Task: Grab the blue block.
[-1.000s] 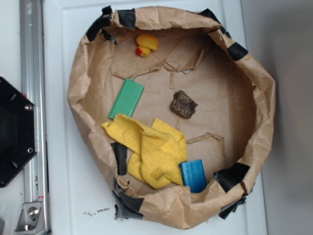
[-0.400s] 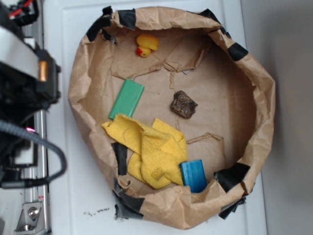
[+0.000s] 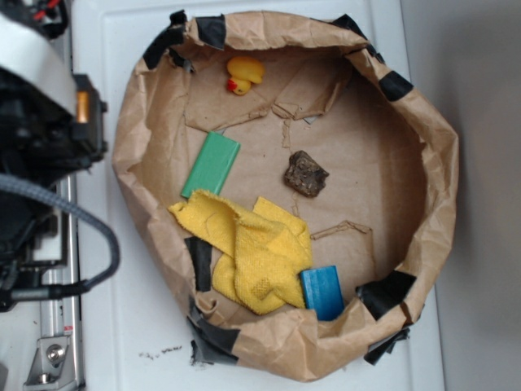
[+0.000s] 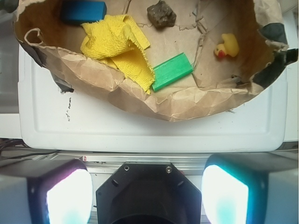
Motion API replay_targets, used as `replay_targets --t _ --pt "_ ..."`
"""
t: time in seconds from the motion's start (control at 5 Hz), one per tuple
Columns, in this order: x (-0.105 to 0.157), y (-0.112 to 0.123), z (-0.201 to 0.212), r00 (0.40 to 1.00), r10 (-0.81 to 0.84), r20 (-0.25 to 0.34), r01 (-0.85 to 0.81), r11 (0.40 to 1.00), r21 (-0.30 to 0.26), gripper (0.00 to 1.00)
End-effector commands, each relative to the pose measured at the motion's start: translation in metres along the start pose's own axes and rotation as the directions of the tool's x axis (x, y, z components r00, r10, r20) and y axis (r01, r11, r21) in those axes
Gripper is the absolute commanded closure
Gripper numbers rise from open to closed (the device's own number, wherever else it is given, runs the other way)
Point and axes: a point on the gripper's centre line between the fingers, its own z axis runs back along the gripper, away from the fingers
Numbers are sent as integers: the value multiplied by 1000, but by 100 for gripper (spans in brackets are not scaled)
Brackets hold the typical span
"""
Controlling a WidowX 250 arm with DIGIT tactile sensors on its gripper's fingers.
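block (image 3: 321,292): blue one sits at the bowl's (image 3: 444,204) near rim, touching the yellow cloth (image 3: 248,248), so I'd guess the paper wall will crowd any grab
green block (image 3: 210,164): longer, well apart, not the target
arm (image 3: 45,106): off at the left edge, outside the bowl, nowhere near the block
gripper (image 4: 147,196): jaws look spread wide, nothing between them

My two pale fingers (image 4: 70,196) fill the lower corners, spread wide with nothing between them. Above, the crumpled brown paper basin (image 4: 154,105) sits on a white tray (image 4: 140,135). Inside it, the small bright blue block (image 4: 84,10) lies upper left, touching the yellow cloth (image 4: 117,44); the green flat block (image 4: 172,71) lies centre.
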Motion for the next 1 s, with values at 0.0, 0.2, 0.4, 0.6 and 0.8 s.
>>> replay_targets --t 0.0,0.2,0.4,0.6,0.8 --pt "51 -3 7 996 -29 86 23 997 68 0" --pt "100 -21 7 977 -141 159 116 981 153 0" --pt "138 -34 -12 934 -336 122 314 934 170 0" --pt "139 -21 -32 861 -496 117 479 866 145 0" --pt "148 -17 -40 725 -678 121 654 733 188 0"
